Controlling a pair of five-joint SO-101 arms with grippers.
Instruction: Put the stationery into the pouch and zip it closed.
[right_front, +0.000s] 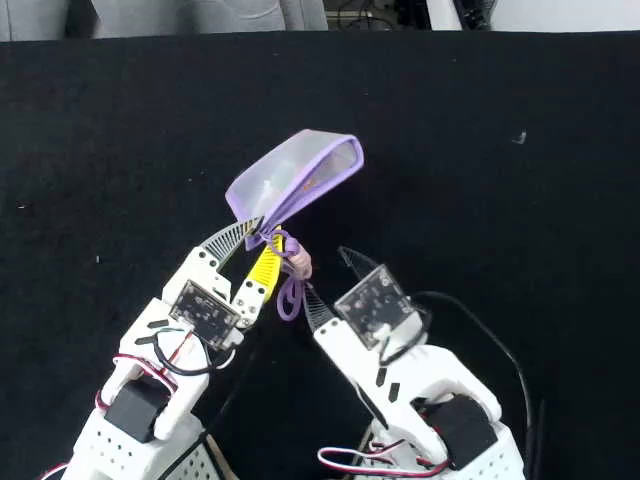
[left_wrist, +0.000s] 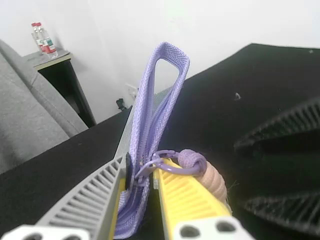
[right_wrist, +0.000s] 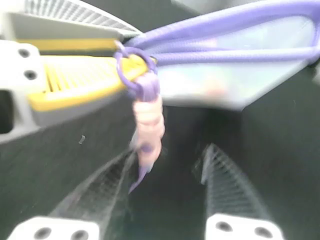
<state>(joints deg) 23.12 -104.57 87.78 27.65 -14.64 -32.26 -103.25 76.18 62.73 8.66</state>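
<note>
Left end effector clamped on purple pouch at its zip end; right end effector open, just beside the pull charm.

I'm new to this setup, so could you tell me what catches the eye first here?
The purple pouch stands out first against the black table, its zipper end clamped in the left gripper. A pink charm dangles from the zipper ring, with the right gripper open just beside it.

White arms, black motors, yellow-fingered left tool.
</note>
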